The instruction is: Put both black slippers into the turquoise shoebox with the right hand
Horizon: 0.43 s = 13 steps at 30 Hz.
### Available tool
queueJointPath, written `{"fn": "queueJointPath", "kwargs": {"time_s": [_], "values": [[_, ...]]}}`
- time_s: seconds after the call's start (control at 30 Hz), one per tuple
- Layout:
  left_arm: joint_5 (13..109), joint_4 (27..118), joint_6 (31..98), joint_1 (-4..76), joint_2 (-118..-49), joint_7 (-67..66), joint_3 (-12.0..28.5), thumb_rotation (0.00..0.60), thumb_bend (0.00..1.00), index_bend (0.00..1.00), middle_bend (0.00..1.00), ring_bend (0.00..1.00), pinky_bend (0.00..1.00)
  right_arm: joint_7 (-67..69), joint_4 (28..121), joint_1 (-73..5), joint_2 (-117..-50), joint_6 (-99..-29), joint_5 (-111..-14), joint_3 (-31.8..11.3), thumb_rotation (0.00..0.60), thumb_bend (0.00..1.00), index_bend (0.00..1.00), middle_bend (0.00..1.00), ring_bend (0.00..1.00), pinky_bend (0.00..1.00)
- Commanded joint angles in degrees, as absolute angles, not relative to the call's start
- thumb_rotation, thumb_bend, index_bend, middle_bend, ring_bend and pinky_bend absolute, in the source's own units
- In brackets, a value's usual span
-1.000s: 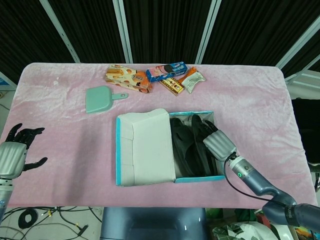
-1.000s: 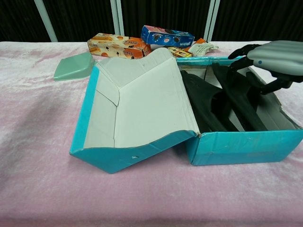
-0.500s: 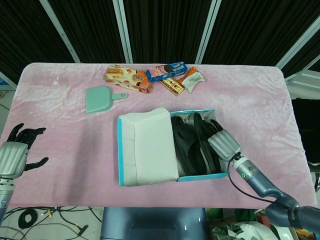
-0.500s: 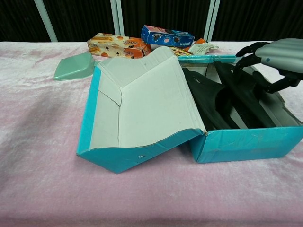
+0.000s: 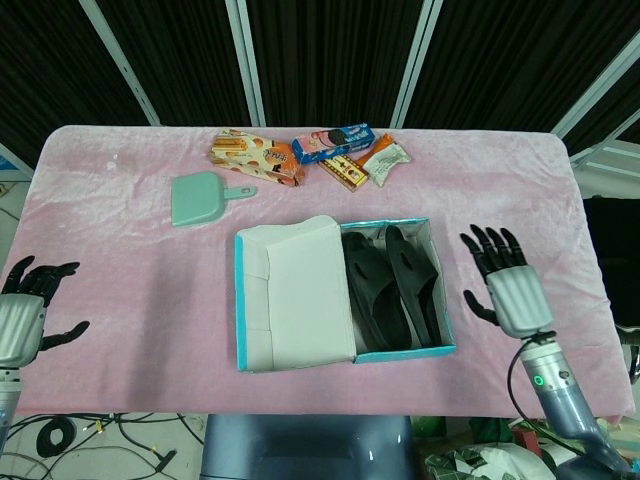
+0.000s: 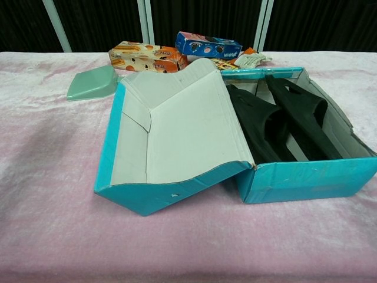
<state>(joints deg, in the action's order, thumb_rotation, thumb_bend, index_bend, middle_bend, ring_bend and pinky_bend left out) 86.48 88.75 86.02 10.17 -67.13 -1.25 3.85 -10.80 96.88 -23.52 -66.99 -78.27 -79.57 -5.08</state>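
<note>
At the near left edge of the tabletop (image 5: 120, 300), the left hand (image 5: 25, 315) hovers with its fingers spread, holding nothing. Both black slippers (image 5: 390, 290) lie side by side inside the turquoise shoebox (image 5: 240, 300) at center, its lid flipped open to the left. Just right of the box, the right hand (image 5: 508, 285) is empty, fingers apart.

Both black slippers (image 6: 283, 121) lie side by side inside the open turquoise shoebox (image 6: 306, 180).
</note>
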Motion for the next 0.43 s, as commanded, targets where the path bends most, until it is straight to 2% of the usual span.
{"fn": "queueJointPath", "kwargs": {"time_s": [0.03, 0.27, 0.43], "values": [[86.2, 88.8, 86.6, 9.4, -67.5, -1.8, 3.4, 0.600, 0.00, 0.19, 0.29, 0.22, 0.08, -12.9, 98.1, -17.8, -66.1, -83.5, -76.3, -4.5, 0.600, 0.28, 0.00, 0.00, 0.00, 0.03], [86.2, 90.9, 89.0, 6.8, -67.3, -3.5, 2.3, 0.600, 0.00, 0.18, 0.27, 0.21, 0.06, -13.1, 96.1, -11.4, -67.8, -89.5, -77.7, -1.8, 0.600, 0.26, 0.00, 0.00, 0.00, 0.00], [87.3, 91.9, 90.4, 5.6, -67.1, -4.5, 1.6, 0.600, 0.00, 0.18, 0.27, 0.21, 0.06, -11.8, 95.4, -8.7, -68.2, -91.1, -79.2, -0.6, 0.600, 0.26, 0.00, 0.00, 0.00, 0.00]]}}
